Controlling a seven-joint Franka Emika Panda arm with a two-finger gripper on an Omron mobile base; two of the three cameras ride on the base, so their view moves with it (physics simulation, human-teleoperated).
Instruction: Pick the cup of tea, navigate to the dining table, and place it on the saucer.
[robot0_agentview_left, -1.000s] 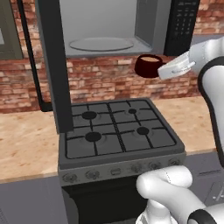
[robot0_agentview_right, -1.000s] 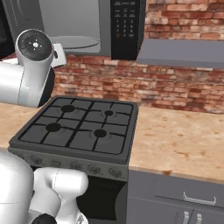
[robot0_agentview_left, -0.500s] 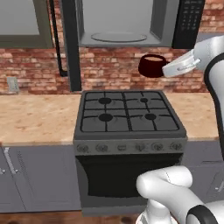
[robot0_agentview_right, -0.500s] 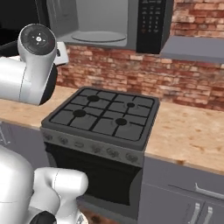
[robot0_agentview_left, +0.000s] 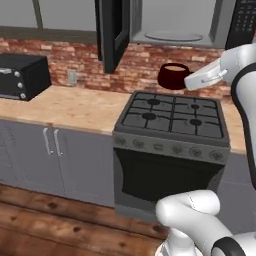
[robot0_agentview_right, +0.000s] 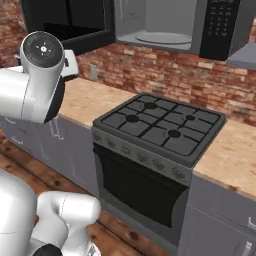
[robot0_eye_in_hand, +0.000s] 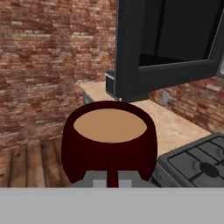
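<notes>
The cup of tea (robot0_agentview_left: 172, 76), dark red with light brown liquid, hangs upright in the air in front of the stove, and my gripper (robot0_agentview_left: 187, 83) is shut on its handle side from the right. In the hand view the cup of tea (robot0_eye_in_hand: 109, 140) sits right in front of my gripper (robot0_eye_in_hand: 112, 178), whose fingertips (robot0_eye_in_hand: 94, 180) clamp the thin handle. The arm's big white joint (robot0_agentview_right: 42, 75) stands at the left of the right base view. The dining table and the saucer are out of view.
A grey gas stove (robot0_agentview_left: 172, 120) with an oven stands in a wood-topped counter (robot0_agentview_left: 65, 107) over grey cabinets. The microwave (robot0_agentview_right: 165, 25) above it has its black door (robot0_agentview_left: 112, 30) swung open. A black toaster oven (robot0_agentview_left: 22, 75) sits far left. Wood floor (robot0_agentview_left: 45, 220) lies below.
The whole picture has shifted: the base has backed away from the stove, so the oven front, cabinets and floor come into view. The cup stays held in the shut gripper.
</notes>
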